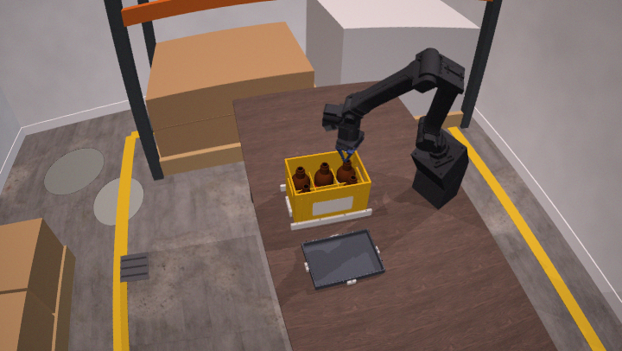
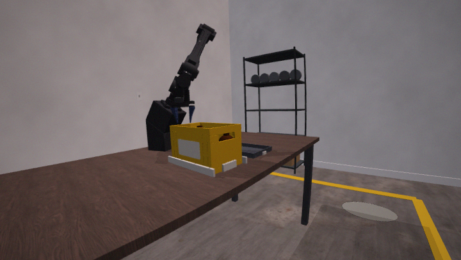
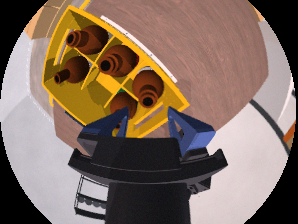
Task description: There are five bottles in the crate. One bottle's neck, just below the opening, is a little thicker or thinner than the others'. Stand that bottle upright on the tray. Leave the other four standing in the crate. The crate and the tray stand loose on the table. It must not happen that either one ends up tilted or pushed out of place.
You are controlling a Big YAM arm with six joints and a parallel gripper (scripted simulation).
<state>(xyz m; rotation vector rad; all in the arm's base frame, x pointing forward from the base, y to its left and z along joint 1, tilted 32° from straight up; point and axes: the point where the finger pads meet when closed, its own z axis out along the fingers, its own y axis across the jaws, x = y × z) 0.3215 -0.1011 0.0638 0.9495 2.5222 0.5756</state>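
A yellow crate [image 1: 327,187] stands on the brown table and holds several brown bottles in its cells. Three stand in the far row, with the right one [image 1: 345,169] under my gripper. Two more necks show in the near row [image 1: 305,188] [image 1: 352,179]. My gripper [image 1: 346,154] is open, its blue fingers just above the far right bottle's neck and apart from it. In the wrist view the fingers frame the crate's near corner, with that bottle [image 3: 148,90] just ahead. A dark grey tray [image 1: 342,258] lies empty in front of the crate. In the side view the gripper [image 2: 183,113] hangs above the crate [image 2: 206,143].
White stop blocks [image 1: 331,219] lie along the crate's base. My arm's black base [image 1: 440,169] stands to the right of the crate. Cardboard boxes [image 1: 222,78] and a rack post [image 1: 130,82] stand beyond the table's left edge. A black shelf [image 2: 274,93] stands behind the table.
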